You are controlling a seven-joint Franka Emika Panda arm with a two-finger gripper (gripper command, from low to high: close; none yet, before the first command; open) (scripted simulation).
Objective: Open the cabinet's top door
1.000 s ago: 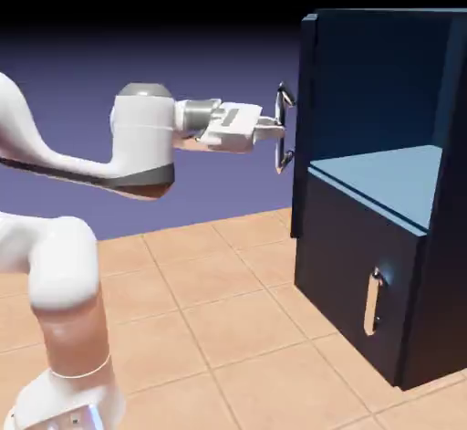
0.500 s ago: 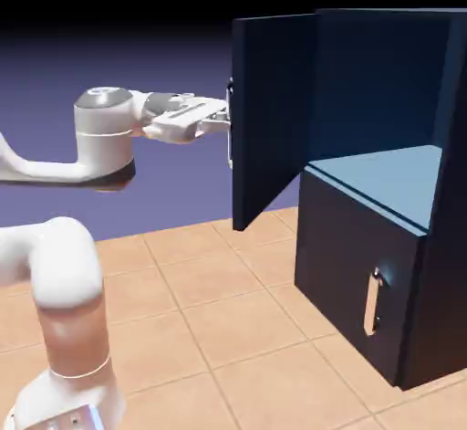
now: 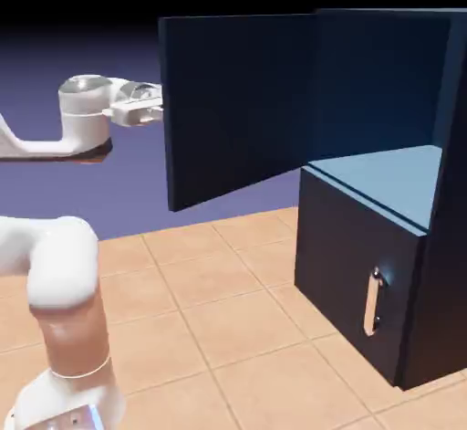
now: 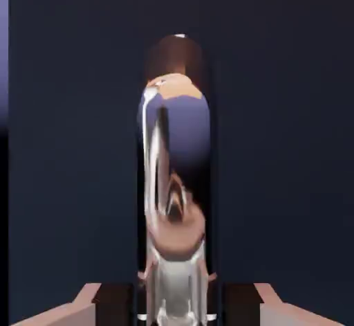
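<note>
Navy cabinet [image 3: 383, 191] stands at the tiled floor's right edge, its pale shelf exposed. Its top door [image 3: 239, 104] has swung from edge-on a second ago to wide open, so the task looks essentially done. The gripper [image 4: 177, 314], at the door's free left edge, stays clenched on the silver bar handle [image 4: 166, 200]. No brand, label or writing is visible.

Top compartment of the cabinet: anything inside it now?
Nothing shows inside. The top door stands swung wide, exposing a bare light-blue shelf floor and dark inner walls of the cabinet. The door panel sits out to the left of the compartment, so it does not hide the inside.
</note>
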